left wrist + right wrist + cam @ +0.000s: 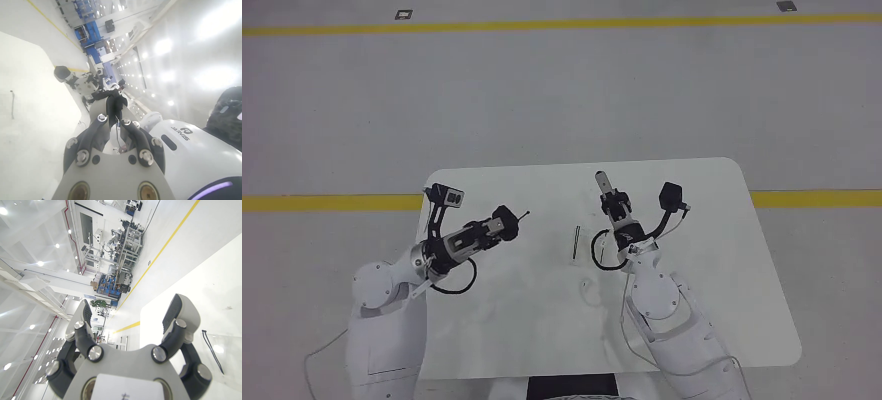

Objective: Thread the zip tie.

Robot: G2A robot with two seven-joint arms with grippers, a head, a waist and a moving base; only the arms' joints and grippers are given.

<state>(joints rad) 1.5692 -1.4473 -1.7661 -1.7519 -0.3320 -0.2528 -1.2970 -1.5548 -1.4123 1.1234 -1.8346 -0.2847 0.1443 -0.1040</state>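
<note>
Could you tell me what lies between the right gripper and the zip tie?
Nothing: in the top view, only bare table separates the right gripper from the zip tie.

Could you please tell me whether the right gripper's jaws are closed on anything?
No, the right gripper has its jaws wide open and empty, while a zip tie lies on the table apart from it.

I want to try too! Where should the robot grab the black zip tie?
Probably mid-strap on the zip tie, coming straight down from above, jaws across its width. It lies flat, thin and straight on the table, so sideways there's nothing to pinch.
</note>
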